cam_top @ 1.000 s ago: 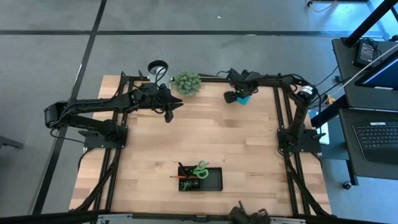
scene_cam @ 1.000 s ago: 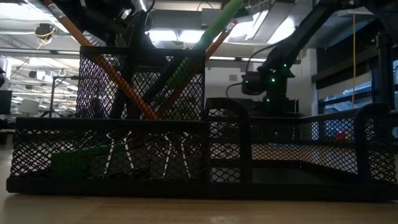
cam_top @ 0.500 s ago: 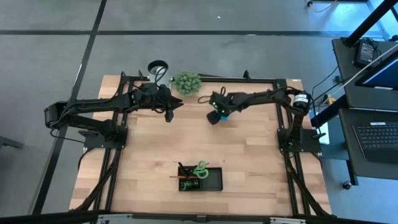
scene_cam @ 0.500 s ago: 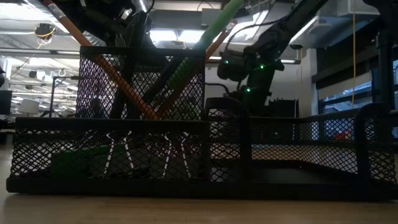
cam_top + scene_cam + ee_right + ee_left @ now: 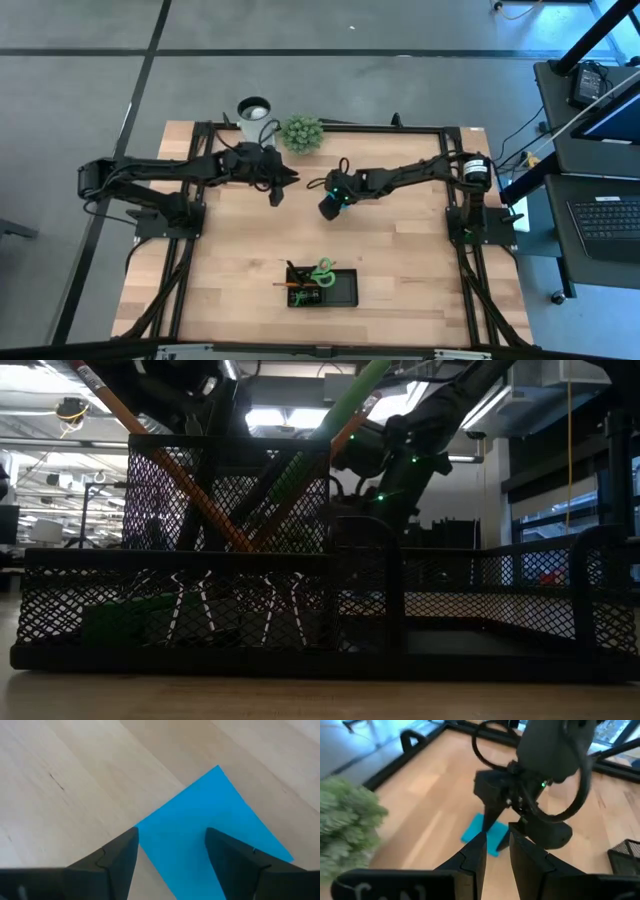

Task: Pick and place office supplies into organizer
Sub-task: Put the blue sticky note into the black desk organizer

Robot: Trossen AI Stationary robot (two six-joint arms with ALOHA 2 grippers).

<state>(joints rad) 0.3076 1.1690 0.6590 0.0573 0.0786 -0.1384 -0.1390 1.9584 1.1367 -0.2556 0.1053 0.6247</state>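
Right gripper (image 5: 328,207): just above the middle of the high view, reaching in from the right; fingers (image 5: 107,860) spread wide, one at the edge of the blue sticky-note pad (image 5: 210,835), the other over it; whether the pad is lifted off the surface (image 5: 400,250) cannot be told.
Left gripper (image 5: 277,193): upper-left of centre in the high view, close to the right one; fingers (image 5: 472,855) nearly together with a narrow gap, holding nothing.
Organizer (image 5: 322,287): lower centre of the high view, well apart from both grippers.
Inside organizer: green-handled scissors (image 5: 322,270), orange pencils (image 5: 190,495) leaning in the tall mesh section.
Top edge: white cup (image 5: 253,110) beside potted plant (image 5: 301,133).
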